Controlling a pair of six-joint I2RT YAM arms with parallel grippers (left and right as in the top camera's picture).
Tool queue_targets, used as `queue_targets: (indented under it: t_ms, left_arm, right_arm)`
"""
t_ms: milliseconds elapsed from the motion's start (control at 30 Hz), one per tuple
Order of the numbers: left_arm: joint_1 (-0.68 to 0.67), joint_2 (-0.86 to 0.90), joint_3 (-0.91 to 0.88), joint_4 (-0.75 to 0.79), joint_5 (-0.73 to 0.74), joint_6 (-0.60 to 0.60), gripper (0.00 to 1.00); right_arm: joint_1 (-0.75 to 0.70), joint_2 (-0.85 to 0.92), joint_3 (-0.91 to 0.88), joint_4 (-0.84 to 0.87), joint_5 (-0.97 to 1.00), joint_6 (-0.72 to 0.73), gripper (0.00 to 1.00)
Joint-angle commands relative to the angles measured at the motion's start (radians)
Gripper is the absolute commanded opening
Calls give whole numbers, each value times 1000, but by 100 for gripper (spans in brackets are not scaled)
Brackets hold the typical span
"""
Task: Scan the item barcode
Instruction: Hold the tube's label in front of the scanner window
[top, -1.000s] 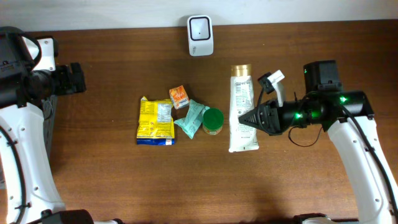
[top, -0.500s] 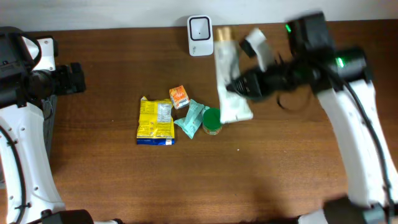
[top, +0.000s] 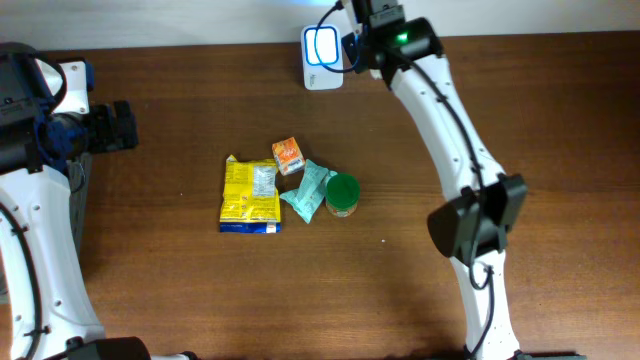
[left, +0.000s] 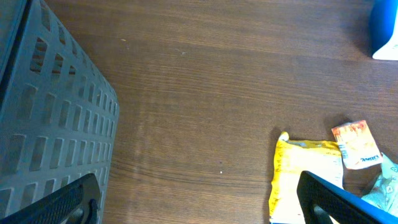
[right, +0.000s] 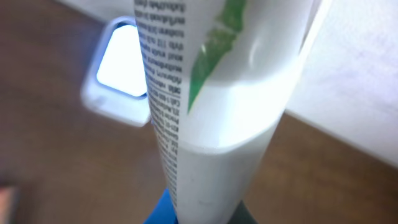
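- A dark wooden tabletop (top: 180, 280) seen from above, with one robot arm at each side.
- The right arm reaches to the far edge of the tabletop. Its tool (top: 352, 42) is clamped shut on a white tube (right: 205, 124) with a green stripe and small black print.
- In the right wrist view the tube fills the frame, raised off the tabletop and just in front of a small white scanner (right: 121, 68).
- The scanner's window glows pale blue. The scanner lies flat at the far edge, near the wall.
- The left arm's tool (left: 196, 186) is at the left edge, its two fingers spread wide with nothing between them. A grey slatted crate (left: 43, 112) is beside it.
- Four items lie close together mid-tabletop: a yellow packet (top: 250, 195), a small orange box (top: 288, 155), a teal sachet (top: 310, 190) and a jar with a green lid (top: 343, 193).
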Motion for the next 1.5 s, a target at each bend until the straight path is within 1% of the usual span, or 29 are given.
queue_targets:
  t_ms: [0, 67, 100, 167, 233, 300, 433, 700, 1167, 1233, 1300, 1367, 1467]
  left_arm:
    - [5, 6, 4, 2, 7, 16, 99]
    - [5, 7, 4, 2, 7, 16, 99]
    - [5, 6, 4, 2, 7, 16, 99]
    - [5, 7, 4, 2, 7, 16, 99]
    - [5, 6, 4, 2, 7, 16, 99]
    - [5, 7, 4, 2, 7, 16, 99]
    - [5, 7, 4, 2, 7, 16, 99]
    - [5, 6, 4, 2, 7, 16, 99]
    - [5, 6, 4, 2, 7, 16, 99]
    - [5, 6, 4, 2, 7, 16, 99]
    - [5, 6, 4, 2, 7, 16, 99]
    - [5, 7, 4, 2, 7, 16, 99]
    - [5, 6, 4, 2, 7, 16, 99]
  right_arm:
    - [23, 50, 37, 147, 133, -161, 4]
    - [29, 87, 37, 238, 190, -191, 4]
    - [37, 120, 37, 306, 240, -243, 4]
    - [52, 163, 37, 365, 294, -327, 4]
    - [64, 195, 37, 393, 325, -385, 4]
    - [77, 219, 37, 407, 356, -404, 4]
    - [93, 254, 28, 399, 382, -404, 4]
    - [100, 275, 19, 399, 504, -404, 4]
    - [120, 272, 19, 362, 507, -403, 4]
    - [127, 263, 19, 354, 504, -384, 4]
    - [135, 233, 19, 323, 460, -372, 4]
    - [135, 174, 19, 279, 390, -289, 4]
    - [130, 59, 19, 186, 266, -203, 4]
